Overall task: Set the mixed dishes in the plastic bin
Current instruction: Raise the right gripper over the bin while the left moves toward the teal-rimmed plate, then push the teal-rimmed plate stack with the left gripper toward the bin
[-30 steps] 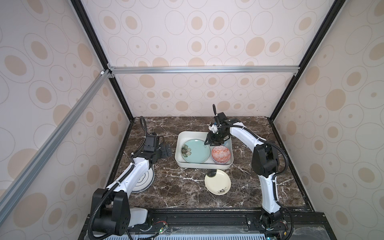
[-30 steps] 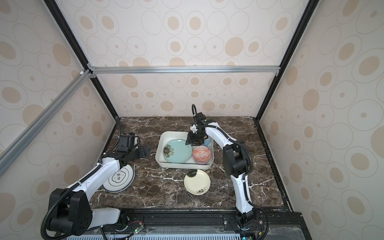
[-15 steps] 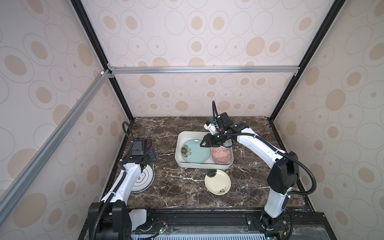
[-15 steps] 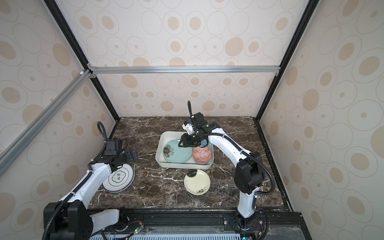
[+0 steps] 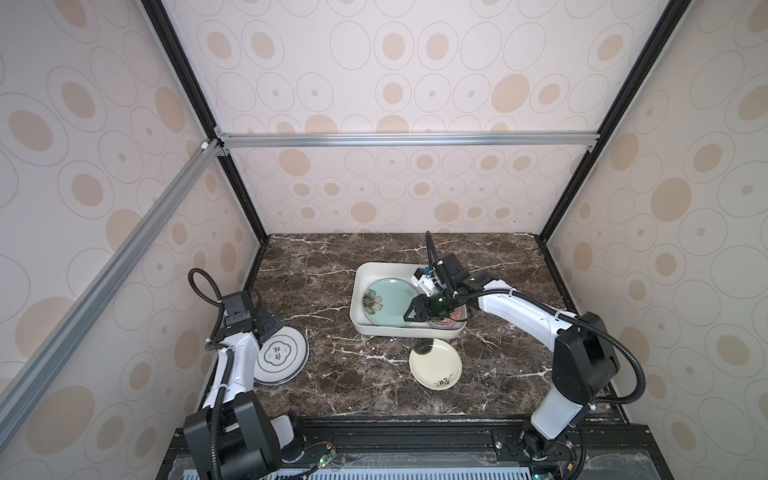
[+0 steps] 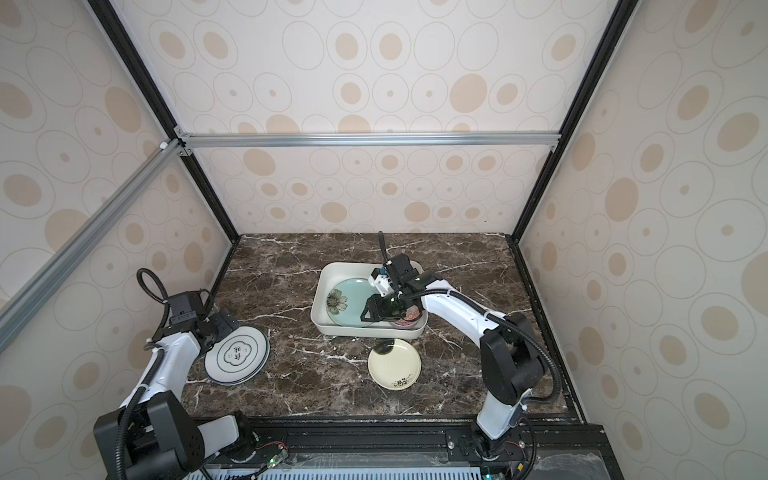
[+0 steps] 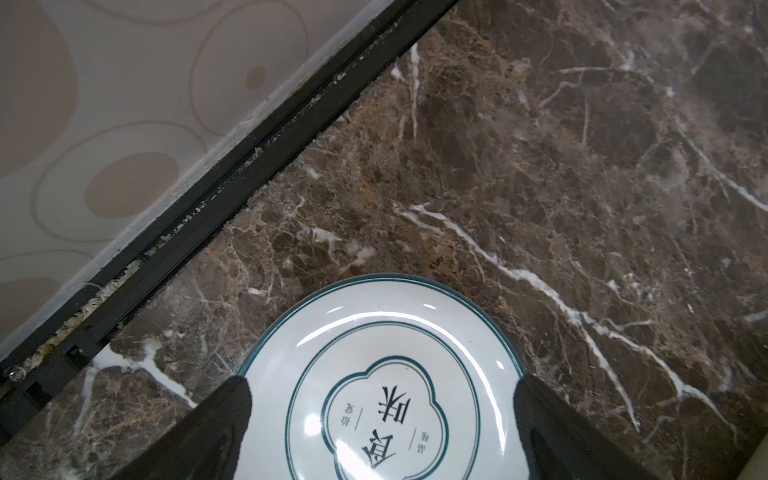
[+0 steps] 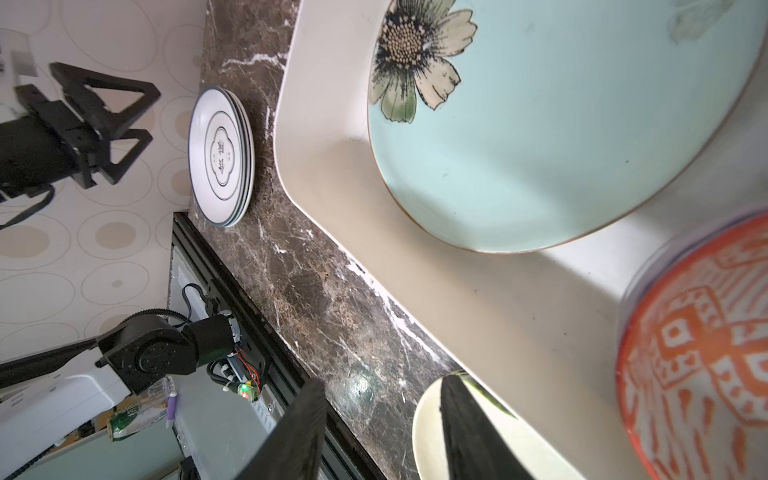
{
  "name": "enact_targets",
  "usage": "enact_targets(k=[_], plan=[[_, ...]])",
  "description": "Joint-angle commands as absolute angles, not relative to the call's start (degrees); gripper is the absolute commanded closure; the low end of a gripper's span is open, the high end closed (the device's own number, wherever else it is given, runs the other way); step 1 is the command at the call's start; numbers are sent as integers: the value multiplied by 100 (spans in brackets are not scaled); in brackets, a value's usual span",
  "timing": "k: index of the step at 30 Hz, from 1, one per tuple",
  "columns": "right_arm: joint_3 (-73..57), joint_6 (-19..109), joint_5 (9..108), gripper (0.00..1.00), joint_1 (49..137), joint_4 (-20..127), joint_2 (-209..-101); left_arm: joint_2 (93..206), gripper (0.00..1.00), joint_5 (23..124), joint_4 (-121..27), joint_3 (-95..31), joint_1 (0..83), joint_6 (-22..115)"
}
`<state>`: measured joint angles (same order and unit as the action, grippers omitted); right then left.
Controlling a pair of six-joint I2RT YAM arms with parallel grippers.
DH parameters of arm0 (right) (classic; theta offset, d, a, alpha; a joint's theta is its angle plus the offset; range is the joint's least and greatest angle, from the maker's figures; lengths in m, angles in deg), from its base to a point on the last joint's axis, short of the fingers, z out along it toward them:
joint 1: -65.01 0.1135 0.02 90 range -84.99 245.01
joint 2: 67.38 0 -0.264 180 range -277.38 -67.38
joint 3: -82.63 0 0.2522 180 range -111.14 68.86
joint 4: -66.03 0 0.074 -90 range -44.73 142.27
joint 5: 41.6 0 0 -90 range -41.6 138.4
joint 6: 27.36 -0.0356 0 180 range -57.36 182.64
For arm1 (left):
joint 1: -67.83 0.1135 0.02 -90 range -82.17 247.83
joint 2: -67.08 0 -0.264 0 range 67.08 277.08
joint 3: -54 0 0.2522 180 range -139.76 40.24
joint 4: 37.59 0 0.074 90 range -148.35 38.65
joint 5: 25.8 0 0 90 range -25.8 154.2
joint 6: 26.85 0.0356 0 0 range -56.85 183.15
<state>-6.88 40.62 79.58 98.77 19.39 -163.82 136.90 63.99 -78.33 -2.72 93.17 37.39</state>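
The white plates (image 5: 282,357) lie well apart from the bin (image 5: 356,286). Left pincer (image 5: 272,328) hangs above them, spread wide. Right pincer (image 5: 413,311), over the bin, is apart and empty. The plates seem slippery and breakable: pinch the rim.

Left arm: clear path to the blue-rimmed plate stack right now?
Probably yes. The left gripper hangs open right over the white blue-rimmed plates, nothing lies on them, and the right gripper is away over the plastic bin.

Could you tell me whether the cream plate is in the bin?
Out: the cream plate lies flat on the table beside the bin.
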Motion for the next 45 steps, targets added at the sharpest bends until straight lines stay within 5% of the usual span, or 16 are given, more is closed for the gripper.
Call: enact_targets(k=[1,13,25,45], plan=[[-602,4101,7969,52,9888,2073,-16049,14009,1,6806,-7899,-265,9520,3886],[-540,3962,7890,52,9891,2104,-15800,14689,1,6568,-7925,-418,9810,4060],[-803,3961,7887,52,9963,1966,-16046,14159,1,6191,-7974,-397,9941,4014],[-547,4132,7909,52,9834,2108,-16053,15056,1,6914,-7776,-360,10111,4166]])
